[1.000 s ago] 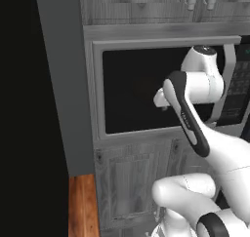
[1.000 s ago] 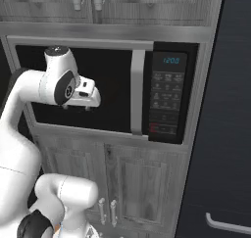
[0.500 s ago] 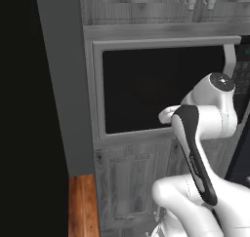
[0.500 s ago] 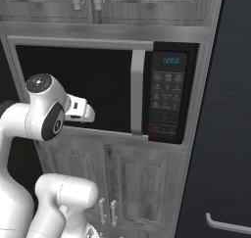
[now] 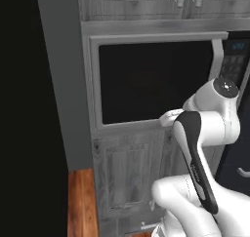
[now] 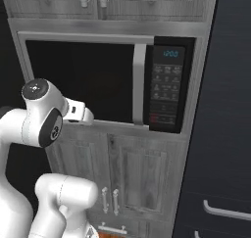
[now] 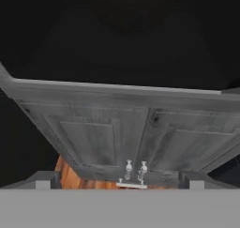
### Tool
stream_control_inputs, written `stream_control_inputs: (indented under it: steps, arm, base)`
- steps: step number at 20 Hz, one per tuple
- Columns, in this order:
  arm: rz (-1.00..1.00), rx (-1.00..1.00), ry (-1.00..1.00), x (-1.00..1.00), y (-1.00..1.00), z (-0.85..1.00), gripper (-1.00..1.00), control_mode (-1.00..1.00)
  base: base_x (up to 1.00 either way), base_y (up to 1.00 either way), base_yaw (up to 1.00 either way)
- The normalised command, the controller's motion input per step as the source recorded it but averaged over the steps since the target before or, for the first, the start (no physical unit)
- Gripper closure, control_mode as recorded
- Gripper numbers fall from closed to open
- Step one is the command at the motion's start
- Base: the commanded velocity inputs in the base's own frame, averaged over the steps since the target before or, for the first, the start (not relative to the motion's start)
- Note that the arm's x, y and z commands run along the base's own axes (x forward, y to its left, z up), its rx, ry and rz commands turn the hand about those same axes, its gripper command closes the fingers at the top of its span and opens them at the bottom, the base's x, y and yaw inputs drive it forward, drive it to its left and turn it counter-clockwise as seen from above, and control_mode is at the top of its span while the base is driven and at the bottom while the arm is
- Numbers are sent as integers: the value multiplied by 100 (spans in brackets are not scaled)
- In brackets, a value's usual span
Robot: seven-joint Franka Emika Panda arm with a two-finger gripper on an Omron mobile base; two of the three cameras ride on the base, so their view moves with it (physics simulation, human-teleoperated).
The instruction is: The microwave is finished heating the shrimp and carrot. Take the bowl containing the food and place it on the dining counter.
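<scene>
The microwave (image 6: 81, 78) is built into grey cabinetry and its black glass door (image 5: 156, 80) is closed. Its vertical silver handle (image 6: 139, 83) stands left of the black keypad panel (image 6: 164, 90) with the teal display. My gripper (image 7: 117, 182) hangs low in front of the door's bottom edge, its hand (image 5: 171, 118) pointing at the cabinet face. The two fingertips (image 7: 44, 179) sit wide apart, open and holding nothing. The bowl, the carrot and the shrimp are hidden behind the closed door. The dining counter is out of view.
Grey wooden cabinet doors (image 6: 139, 178) with small silver knobs (image 7: 135, 168) sit under the microwave, and more cabinets (image 5: 146, 2) above it. A dark tall unit (image 6: 225, 134) with a silver handle stands to the right. A strip of wooden floor (image 5: 80, 202) lies at lower left.
The arm has folded downward. The hand dropped from in front of the middle of the microwave door to its lower edge, and the door stayed closed.
</scene>
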Motion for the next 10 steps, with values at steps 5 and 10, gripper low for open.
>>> stream_control_inputs:
  steps: [5,10]
  arm:
    - [0,0,0,0,0,0,-100,100]
    - [0,0,0,0,0,0,-100,100]
  base:
    - [-21,-45,0]
    - [-21,-54,0]
